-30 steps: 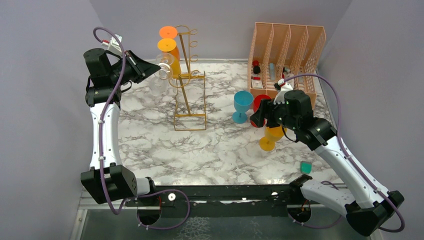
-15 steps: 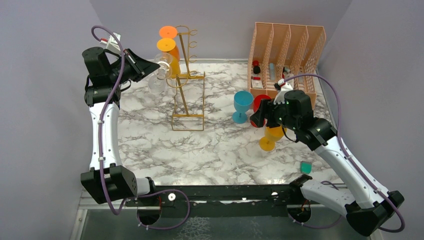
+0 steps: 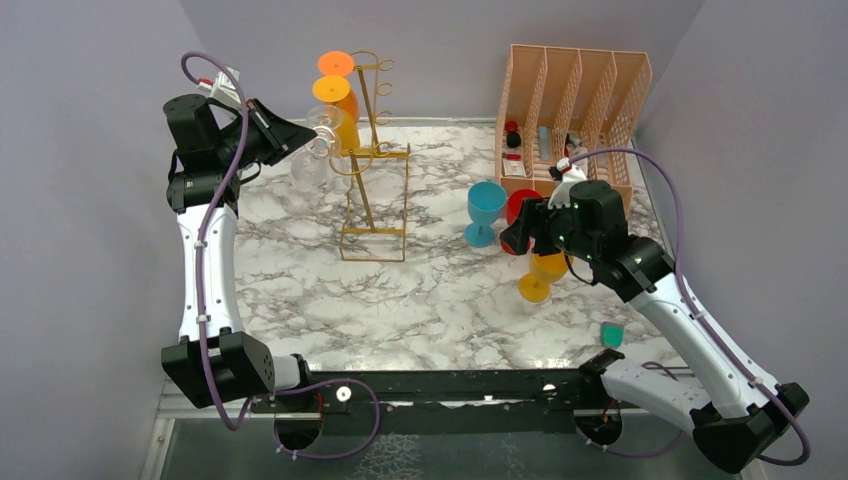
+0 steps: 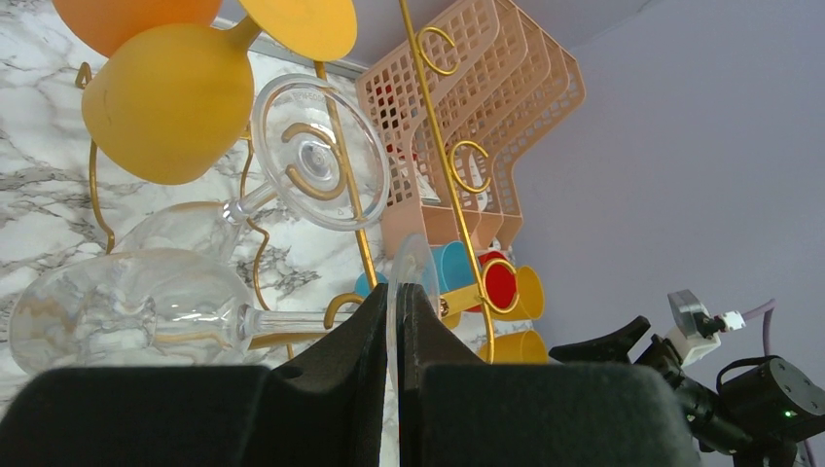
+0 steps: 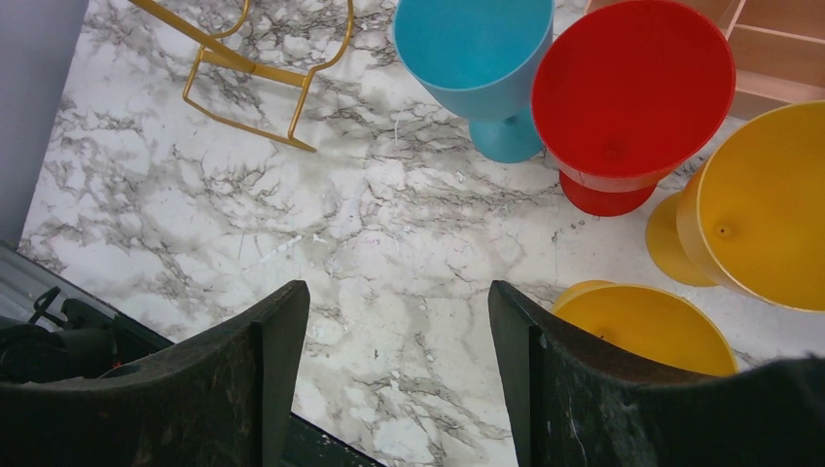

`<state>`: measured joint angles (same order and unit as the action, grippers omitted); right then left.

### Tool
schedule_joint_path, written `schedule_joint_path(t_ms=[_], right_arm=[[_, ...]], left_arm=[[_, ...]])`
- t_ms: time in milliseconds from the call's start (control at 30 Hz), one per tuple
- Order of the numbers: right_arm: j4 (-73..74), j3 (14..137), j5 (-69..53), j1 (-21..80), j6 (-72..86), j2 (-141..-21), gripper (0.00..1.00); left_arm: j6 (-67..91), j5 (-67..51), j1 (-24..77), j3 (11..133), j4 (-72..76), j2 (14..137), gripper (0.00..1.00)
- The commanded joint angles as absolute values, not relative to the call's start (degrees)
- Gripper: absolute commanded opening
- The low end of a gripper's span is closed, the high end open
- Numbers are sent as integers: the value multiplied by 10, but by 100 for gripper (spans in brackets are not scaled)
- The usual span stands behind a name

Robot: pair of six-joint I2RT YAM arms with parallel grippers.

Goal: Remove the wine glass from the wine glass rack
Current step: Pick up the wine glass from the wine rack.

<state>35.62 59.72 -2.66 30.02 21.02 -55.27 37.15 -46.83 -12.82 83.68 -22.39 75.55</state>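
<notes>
One clear wine glass [image 4: 126, 306] hangs upside down at the left flank of the wine glass rack [image 3: 368, 200], bowl pointing down to the table and its stem passing a curled gold hook end, so it is not yet free of the wire. The left gripper [image 4: 394, 302] is pinched almost shut on the thin edge of that glass's foot. Crowding it, a second clear glass [image 4: 316, 151] hangs just above with its round foot facing the wrist camera. A yellow glass [image 4: 165, 102] and an orange glass [image 4: 126, 15] sit higher on the same side, close against the held one. Behind the rack's gold rods stands a peach lattice organiser [image 3: 575, 90]. Well apart on the marble table [image 3: 420, 300], the right gripper [image 5: 399, 370] hovers with its fingers spread wide and nothing between them, above a blue cup [image 5: 477, 58], a red cup [image 5: 632, 88] and two yellow cups [image 5: 769, 214] that stand close together.
</notes>
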Motion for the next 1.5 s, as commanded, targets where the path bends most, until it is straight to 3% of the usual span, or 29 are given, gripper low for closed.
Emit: schedule_joint_path(t_ms=[0, 1267, 1467], right_arm=[[343, 605, -27, 302, 214, -544, 71], [351, 608, -19, 302, 213, -541, 71], [353, 612, -18, 302, 212, -538, 71]], left_arm=[[348, -463, -135, 861, -223, 739, 0], [304, -415, -160, 914, -262, 739, 0], [284, -363, -162, 913, -273, 724, 0]])
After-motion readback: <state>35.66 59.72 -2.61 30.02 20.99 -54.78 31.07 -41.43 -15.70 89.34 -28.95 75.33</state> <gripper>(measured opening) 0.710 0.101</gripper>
